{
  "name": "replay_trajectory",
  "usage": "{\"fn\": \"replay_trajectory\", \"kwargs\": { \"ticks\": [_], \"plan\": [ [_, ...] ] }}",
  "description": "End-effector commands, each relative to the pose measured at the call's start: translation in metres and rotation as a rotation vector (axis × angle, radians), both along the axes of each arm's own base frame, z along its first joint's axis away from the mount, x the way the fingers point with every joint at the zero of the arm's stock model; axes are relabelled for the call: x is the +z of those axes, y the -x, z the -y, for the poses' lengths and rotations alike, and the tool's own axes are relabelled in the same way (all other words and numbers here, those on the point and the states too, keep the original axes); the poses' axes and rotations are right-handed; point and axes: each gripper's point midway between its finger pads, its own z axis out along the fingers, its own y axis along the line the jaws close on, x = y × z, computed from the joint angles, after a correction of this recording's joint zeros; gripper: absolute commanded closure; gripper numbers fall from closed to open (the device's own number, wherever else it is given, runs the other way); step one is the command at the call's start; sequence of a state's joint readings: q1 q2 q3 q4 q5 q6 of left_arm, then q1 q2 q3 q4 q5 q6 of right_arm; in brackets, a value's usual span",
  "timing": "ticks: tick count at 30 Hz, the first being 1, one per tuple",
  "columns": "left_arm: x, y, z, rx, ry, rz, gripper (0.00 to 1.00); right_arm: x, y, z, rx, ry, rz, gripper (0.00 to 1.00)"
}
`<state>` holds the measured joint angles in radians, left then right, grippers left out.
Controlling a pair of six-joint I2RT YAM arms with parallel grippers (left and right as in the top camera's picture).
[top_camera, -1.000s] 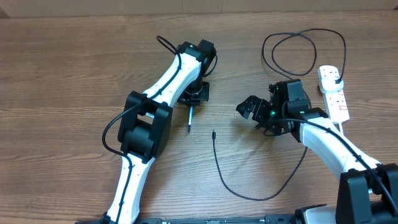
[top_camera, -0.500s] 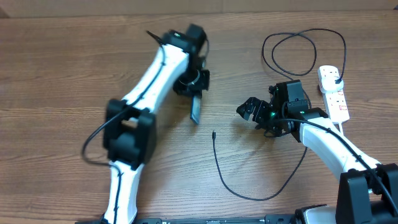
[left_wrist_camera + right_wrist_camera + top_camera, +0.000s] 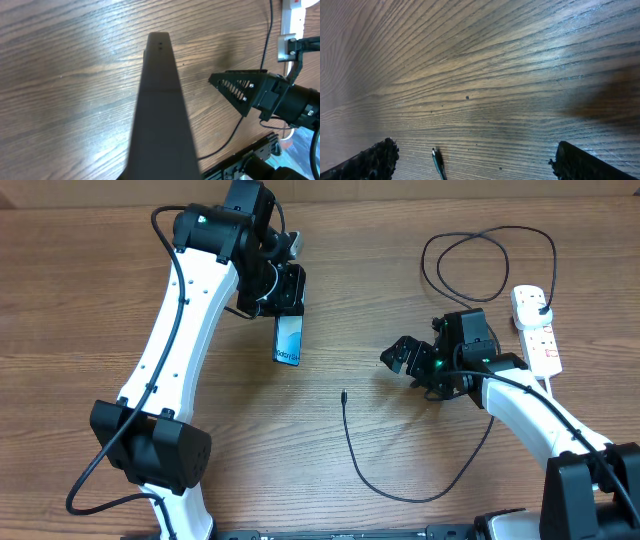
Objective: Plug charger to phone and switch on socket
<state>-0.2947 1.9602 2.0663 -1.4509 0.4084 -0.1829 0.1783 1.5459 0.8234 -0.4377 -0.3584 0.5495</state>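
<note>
Nothing mated yet: the charger [image 3: 343, 396] has its connector tip loose on the counter [image 3: 80, 300], plug end apparently seated in the socket [image 3: 537, 330]; switch state unreadable. Left claw [image 3: 287, 304] is clamped on the phone [image 3: 287, 342], held tilted above the counter. Right claw [image 3: 400, 356] stands wide apart, empty, near the tip.

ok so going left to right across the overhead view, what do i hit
phone → charger tip → right gripper → socket
</note>
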Motion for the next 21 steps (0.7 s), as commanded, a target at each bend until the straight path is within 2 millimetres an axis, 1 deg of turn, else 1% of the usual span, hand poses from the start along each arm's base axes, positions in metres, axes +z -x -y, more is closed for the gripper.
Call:
{"fn": "replay_trajectory", "kwargs": {
  "ticks": [1,5,8,11,16,21],
  "plan": [
    [0.005,0.006,0.014,-0.052,0.077,0.002,0.96,-0.002,0.001,-0.001,0.010,0.008,0.002,0.00],
    [-0.006,0.009,0.028,-0.072,0.164,-0.037,0.96,-0.002,0.001,-0.002,0.013,0.003,0.001,0.00],
    [-0.021,0.014,0.039,-0.088,0.235,-0.079,0.96,-0.002,0.002,-0.002,0.013,0.003,-0.001,0.00],
    [-0.037,0.023,0.051,-0.108,0.331,-0.138,0.96,-0.003,0.003,-0.002,0.013,0.004,-0.006,0.00],
    [-0.073,0.032,0.056,-0.114,0.388,-0.177,0.96,-0.003,0.003,-0.002,0.013,0.004,-0.006,0.00],
    [-0.101,0.040,0.056,-0.117,0.407,-0.192,0.96,-0.003,0.004,-0.001,0.013,0.005,-0.010,0.00]
  ]
}}
